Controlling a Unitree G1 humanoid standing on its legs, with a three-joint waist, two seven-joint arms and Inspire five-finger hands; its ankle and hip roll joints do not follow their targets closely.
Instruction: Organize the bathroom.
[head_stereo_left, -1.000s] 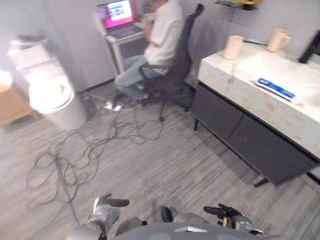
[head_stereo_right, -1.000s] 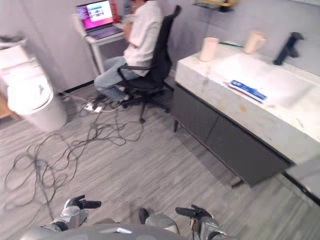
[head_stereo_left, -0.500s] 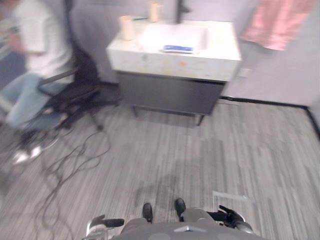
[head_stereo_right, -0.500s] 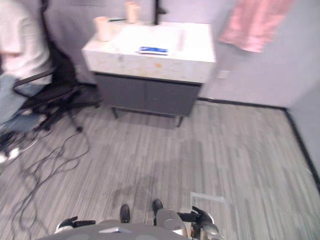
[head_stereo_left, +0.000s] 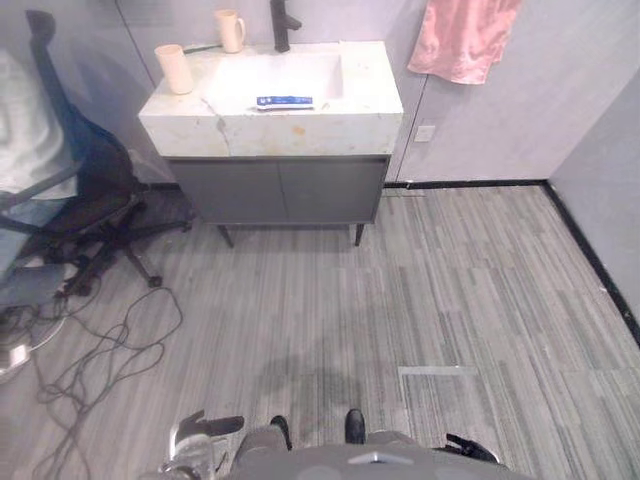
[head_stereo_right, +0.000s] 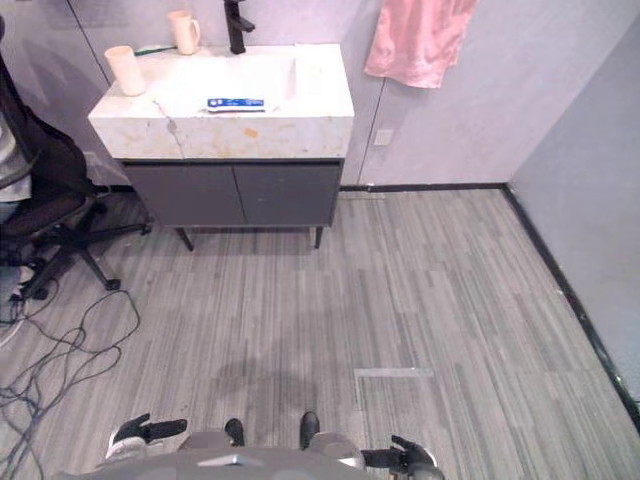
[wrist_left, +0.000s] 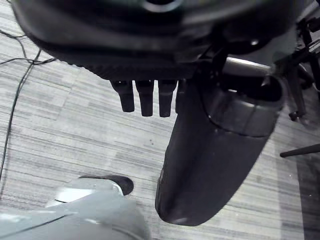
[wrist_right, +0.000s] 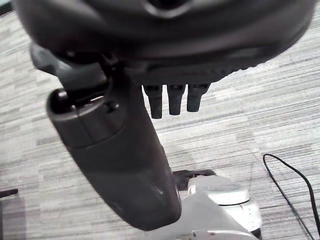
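Grey plank flooring (head_stereo_right: 420, 300) leads to the vanity (head_stereo_right: 225, 120) at 11 o'clock. On its counter lie a blue tube (head_stereo_right: 236, 103), light and pliable, best pinched mid-body, and two rigid cups (head_stereo_right: 119, 70). Left hand (head_stereo_left: 200, 428) and right hand (head_stereo_right: 405, 457) hang relaxed, fingers straight, holding nothing.

Pale marbled white vanity top (head_stereo_right: 220, 125) over a dark grey cabinet (head_stereo_right: 235, 193); two cream cups (head_stereo_right: 120, 70) and a black faucet (head_stereo_right: 235, 25); a blue-and-white tube (head_stereo_right: 235, 103); a pink towel (head_stereo_right: 418, 40) on a light grey wall (head_stereo_right: 520, 90); grey striped plank floor (head_stereo_right: 400, 300); black office chair (head_stereo_left: 90, 190).
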